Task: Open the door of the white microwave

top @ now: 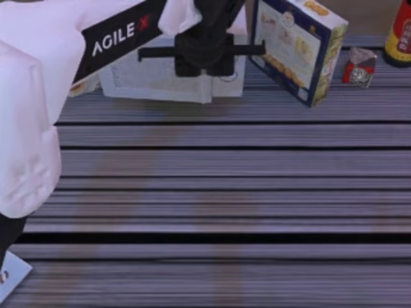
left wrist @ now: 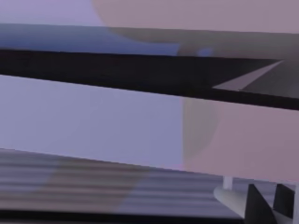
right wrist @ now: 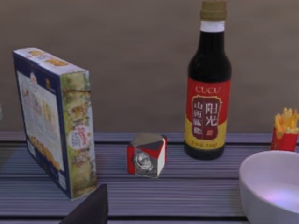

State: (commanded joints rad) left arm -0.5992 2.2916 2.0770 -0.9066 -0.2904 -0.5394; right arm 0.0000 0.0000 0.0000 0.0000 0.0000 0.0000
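The white microwave (top: 226, 85) stands at the back of the table, left of centre. Its door (top: 154, 80) faces the front, and in the left wrist view the door (left wrist: 93, 116) fills most of the picture from very close. My left arm reaches over the microwave, with my left gripper (top: 205, 54) at the door's right edge. In the left wrist view my left gripper (left wrist: 273, 207) has its two dark fingers close together on the grey door handle (left wrist: 231, 198). My right gripper (right wrist: 88, 210) hangs off to the right, facing the back of the table, and is out of the top view.
A blue-edged cereal box (top: 298, 45) stands just right of the microwave. Further right are a small red-and-white cube (top: 358, 66) and a dark sauce bottle (top: 401, 32). The right wrist view also shows a white bowl (right wrist: 271, 191) and a fries carton (right wrist: 285, 133).
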